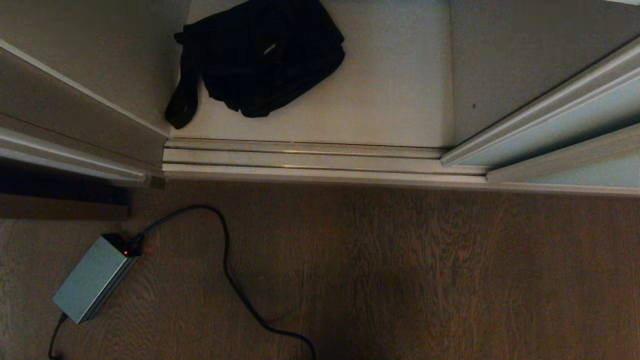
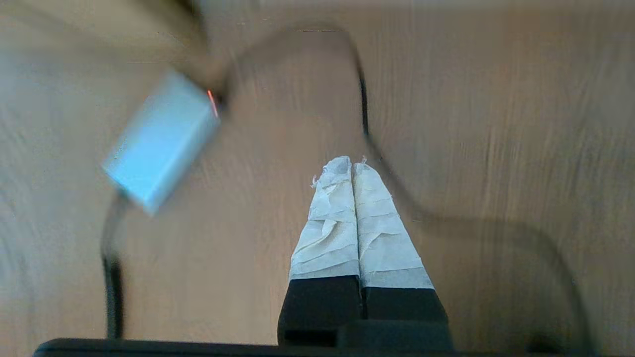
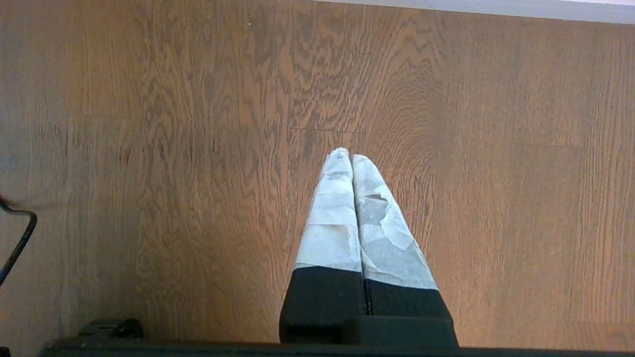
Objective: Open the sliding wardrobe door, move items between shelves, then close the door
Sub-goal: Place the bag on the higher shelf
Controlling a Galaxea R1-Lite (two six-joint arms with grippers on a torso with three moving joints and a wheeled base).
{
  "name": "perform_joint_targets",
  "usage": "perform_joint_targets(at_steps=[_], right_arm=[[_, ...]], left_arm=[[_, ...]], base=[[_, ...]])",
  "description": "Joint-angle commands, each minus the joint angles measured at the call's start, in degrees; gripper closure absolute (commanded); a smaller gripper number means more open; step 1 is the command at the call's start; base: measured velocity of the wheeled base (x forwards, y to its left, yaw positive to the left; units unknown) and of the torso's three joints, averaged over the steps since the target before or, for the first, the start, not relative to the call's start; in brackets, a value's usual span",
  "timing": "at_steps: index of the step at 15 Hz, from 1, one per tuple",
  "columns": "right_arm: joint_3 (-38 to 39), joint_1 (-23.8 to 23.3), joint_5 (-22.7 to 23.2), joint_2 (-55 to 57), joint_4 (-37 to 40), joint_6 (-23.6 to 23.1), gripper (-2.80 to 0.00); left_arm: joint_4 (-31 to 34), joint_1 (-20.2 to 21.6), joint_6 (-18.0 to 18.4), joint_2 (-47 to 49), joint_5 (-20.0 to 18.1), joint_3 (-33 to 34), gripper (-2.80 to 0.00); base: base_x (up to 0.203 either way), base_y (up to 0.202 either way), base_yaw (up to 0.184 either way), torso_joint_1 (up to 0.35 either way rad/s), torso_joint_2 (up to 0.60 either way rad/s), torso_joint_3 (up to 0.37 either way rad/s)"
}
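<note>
Hanging over bare wood floor [image 3: 198, 124], both grippers clenched on nothing: left gripper [image 2: 351, 166] w/ taped fingers pressed tip to tip, right gripper [image 3: 346, 157] same. Neither arm shows in head view.

Near, robot's left: grey power brick [image 1: 92, 277] w/ red LED, black cable [image 1: 227, 265] looping across the floor. Left wrist view has brick + cable right under that arm, nothing task-related in reach.

Further out: grooved floor track [image 1: 310, 160] runs left-right across the wardrobe opening. Sliding door [image 1: 550, 132] sits pushed to the robot's right, frosted panel in pale frame, so opening looks done.

Beyond track: white bottom shelf [image 1: 400, 90] w/ black bag [image 1: 265, 55] on it, toward the back-left, strap trailing down toward the track on the bag's left side. Bag's long axis approx left-right, slightly skewed.

Key relation: bag lies fwd of both grippers and left of centre, so left arm prob nearer. My read: step in hand is the reach for the bag; fingers need to open first, then go in over the track. Strap is the closest grab point, but floppy. Other shelves not in view.
</note>
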Motion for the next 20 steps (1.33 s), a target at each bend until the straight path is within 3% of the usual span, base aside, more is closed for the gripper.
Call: perform_joint_targets(at_steps=[1,3,8,12,16,20], right_arm=[[0.0,0.01,0.0,-0.02,0.0,0.02,0.0],[0.05,0.01,0.0,-0.02,0.0,0.02,0.0],[0.09,0.01,0.0,-0.02,0.0,0.02,0.0],[0.0,0.01,0.0,-0.02,0.0,0.02,0.0],[0.09,0.01,0.0,-0.02,0.0,0.02,0.0],[0.09,0.01,0.0,-0.02,0.0,0.02,0.0]], left_arm=[[2.18,0.02,-0.21,2.62,0.66,-8.86,0.0],[3.72,0.02,-2.39,10.74,1.3,-14.81,0.0],[6.01,0.1,-19.01,42.57,2.03,-24.18,0.0],[3.58,0.08,-29.21,64.59,1.1,-27.77,0.0],[-0.97,0.08,-38.74,81.02,-2.03,-39.98,0.0],[-6.94,0.36,-43.95,93.22,-6.84,-54.49,0.0]], base=[[0.0,0.0,0.0,0.0,0.0,0.0],[0.0,0.0,0.0,0.0,0.0,0.0],[0.0,0.0,0.0,0.0,0.0,0.0],[0.0,0.0,0.0,0.0,0.0,0.0],[0.0,0.0,0.0,0.0,0.0,0.0],[0.0,0.0,0.0,0.0,0.0,0.0]])
